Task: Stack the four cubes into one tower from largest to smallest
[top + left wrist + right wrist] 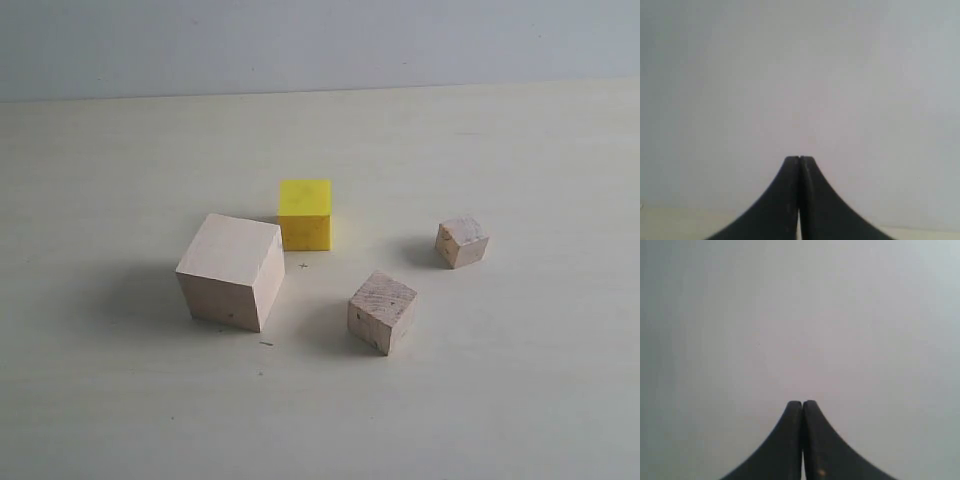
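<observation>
Left wrist view has the left gripper (799,159) with its jaws pressed together, only a thin seam between them, and nothing held. Right gripper (802,402) looks the same in its own view: closed tight and empty. Ahead of both tips is a plain pale wall (800,75); a strip of table (670,227) shows below the left one. No cube lies ahead of either gripper. Neither arm reaches into the exterior view, so how far the tools are from the cubes cannot be told.

On the left arm's side of the exterior view sits the large cube (232,270), turned a little. The yellow cube (304,213) is just beyond its far corner; whether the two touch I cannot tell. On the right arm's side are the medium cube (382,311), nearer the camera, and the small cube (461,242), farther back, each standing apart. Nothing is stacked, so the tower is not yet begun.

The first step is likely yellow onto large. To do it well, a gripper should open wider than the yellow cube and come down from above, square to its faces. It should close on the pair of sides that keeps a finger clear of the large cube. Then it should set the cube flat and centred on the turned base, and let go only once it rests.

The table is pale, matt and bare apart from faint specks; the wall behind is blank.
</observation>
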Controlling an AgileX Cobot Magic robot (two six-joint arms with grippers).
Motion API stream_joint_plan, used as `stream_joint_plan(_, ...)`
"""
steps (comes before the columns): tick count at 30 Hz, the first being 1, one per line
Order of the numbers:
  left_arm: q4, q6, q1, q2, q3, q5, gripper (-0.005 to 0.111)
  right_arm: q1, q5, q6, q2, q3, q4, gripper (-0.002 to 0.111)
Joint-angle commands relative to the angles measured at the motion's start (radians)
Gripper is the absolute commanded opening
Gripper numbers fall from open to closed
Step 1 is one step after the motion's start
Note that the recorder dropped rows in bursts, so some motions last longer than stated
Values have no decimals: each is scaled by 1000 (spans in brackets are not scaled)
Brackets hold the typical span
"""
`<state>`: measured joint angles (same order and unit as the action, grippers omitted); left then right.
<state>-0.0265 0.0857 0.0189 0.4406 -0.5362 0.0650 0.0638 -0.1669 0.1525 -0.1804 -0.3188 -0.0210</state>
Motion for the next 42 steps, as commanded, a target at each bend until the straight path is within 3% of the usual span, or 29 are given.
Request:
stream_joint_plan(1, -62, 5, 56, 112, -45, 70, 0, -4, 134, 4, -142, -117, -13, 0)
stream_joint_plan(7, -62, -50, 222, 239, -86, 60, 0, 6, 263, 4, -342, -262, -12, 0)
stream_joint_plan(12, -62, -74, 364, 361, -138, 60, 0, 121, 322, -32, -484, -338, -12, 0)
stream_joint_plan(19, -62, -79, 480, 558, -220, 142, 0, 296, 480, -109, -710, -399, 76, 0)
stream_joint_plan(27, -101, -77, 503, 638, -220, 146, 0, 354, 670, -107, -899, -399, 165, 0)
stream_joint_plan(35, -108, -77, 503, 638, -220, 79, 0, 354, 652, -101, -947, -399, 172, 0)
stream_joint_plan(39, -184, -22, 503, 642, -220, 82, 0, 354, 577, -100, -947, -399, 178, 0)
stream_joint_plan(42, -224, -20, 503, 683, -220, 207, 0, 354, 552, -100, -949, -399, 178, 0)
